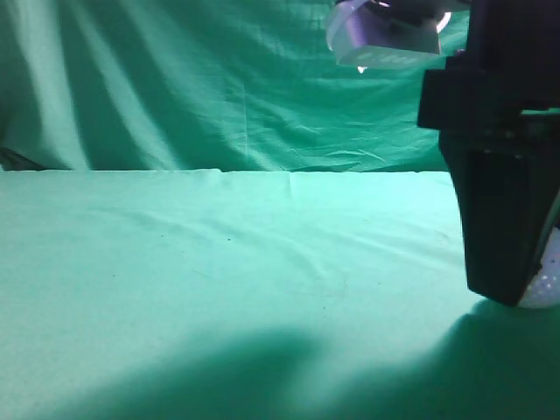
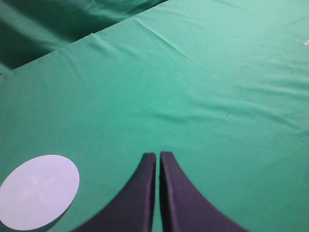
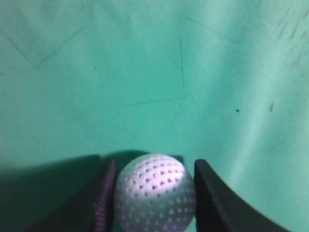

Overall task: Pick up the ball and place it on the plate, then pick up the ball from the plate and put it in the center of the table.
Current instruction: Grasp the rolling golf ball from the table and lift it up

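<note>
The right gripper point(image 3: 153, 193) is clasping the ball point(image 3: 154, 197) between its jaws, low over the counter point(image 3: 159, 72). The left gripper point(image 2: 158, 157) is hanging with jaws closed and empty, a white plate point(image 2: 38, 191) lying left of them.

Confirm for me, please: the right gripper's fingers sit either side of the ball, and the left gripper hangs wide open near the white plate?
Not quite. The left wrist view shows the left gripper shut, not wide open. The rest holds: the right gripper brackets the ball, and the white plate lies nearby.
</note>
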